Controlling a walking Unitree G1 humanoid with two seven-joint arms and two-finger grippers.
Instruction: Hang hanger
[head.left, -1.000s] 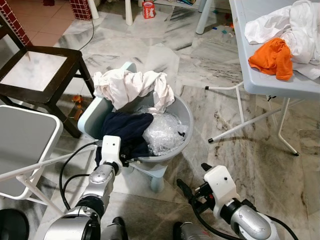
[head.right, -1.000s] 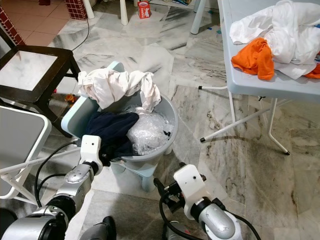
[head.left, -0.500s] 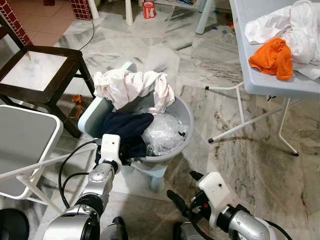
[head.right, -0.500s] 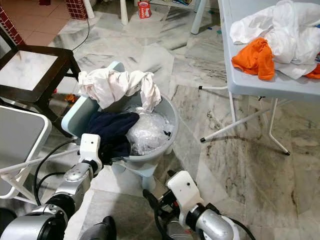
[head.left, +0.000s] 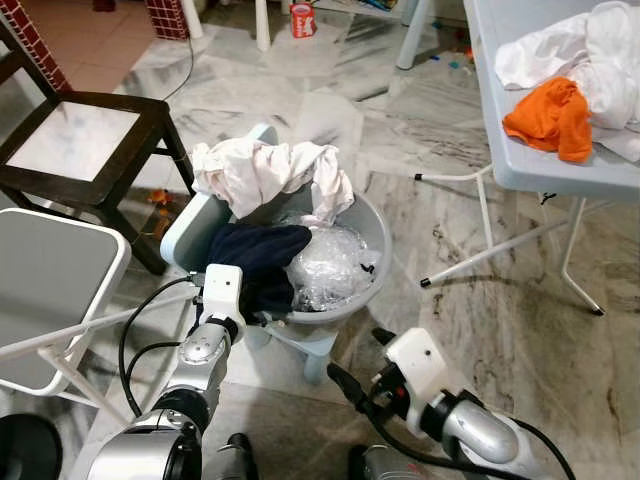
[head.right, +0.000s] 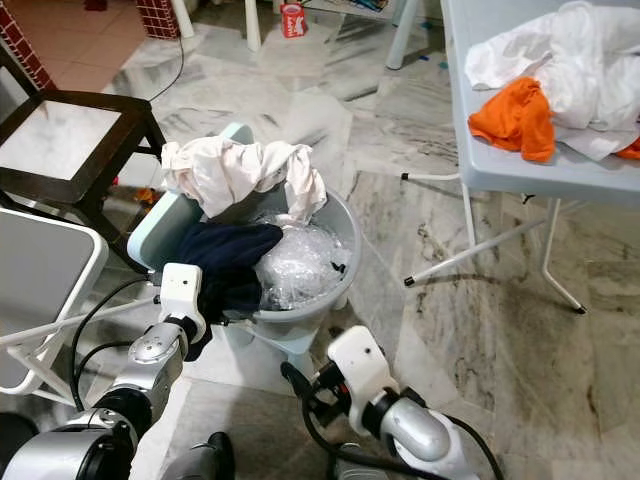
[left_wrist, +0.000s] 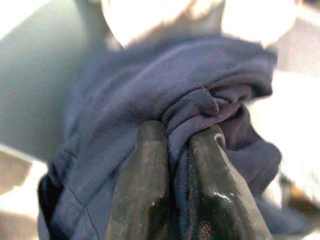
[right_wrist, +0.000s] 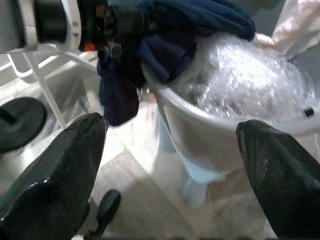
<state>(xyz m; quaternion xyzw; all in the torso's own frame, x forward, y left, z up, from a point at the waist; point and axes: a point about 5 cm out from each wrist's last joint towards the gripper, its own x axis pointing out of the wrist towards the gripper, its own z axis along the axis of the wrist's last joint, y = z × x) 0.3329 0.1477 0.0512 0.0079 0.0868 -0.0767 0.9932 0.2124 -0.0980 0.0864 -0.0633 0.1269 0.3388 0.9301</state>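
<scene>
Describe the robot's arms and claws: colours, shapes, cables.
Both arms are silver, rounded metal segments with white boxy wrist blocks and looping black cables. The left claw and right claw each have two long, glossy black fingers with rounded tips.

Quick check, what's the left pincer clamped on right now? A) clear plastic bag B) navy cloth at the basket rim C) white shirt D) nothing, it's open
B: in the left wrist view the two black fingers are pressed together on a fold of the navy cloth, and the left pincer sits at the near rim of the basket.
</scene>
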